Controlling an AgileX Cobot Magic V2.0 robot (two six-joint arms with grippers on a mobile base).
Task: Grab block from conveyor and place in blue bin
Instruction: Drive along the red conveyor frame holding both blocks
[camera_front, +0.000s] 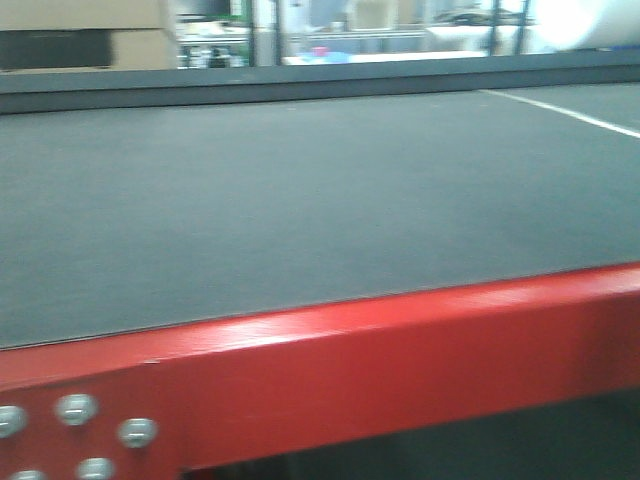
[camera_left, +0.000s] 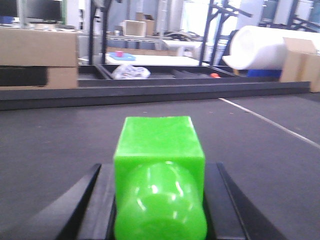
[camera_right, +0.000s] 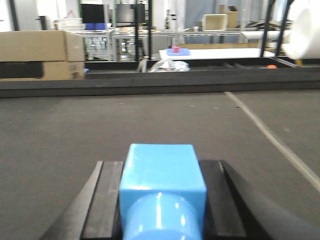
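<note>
My left gripper (camera_left: 159, 167) is flanking a green block (camera_left: 159, 140), my right gripper (camera_right: 161, 167) a blue block (camera_right: 162, 155), facing the conveyor (camera_front: 300, 200); clamped or loose, I cannot tell.

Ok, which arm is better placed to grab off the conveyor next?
Neither clearly: no loose block shows on the conveyor. The left gripper frames a green piece, the right gripper a blue piece; both sit equally low over it.
</note>
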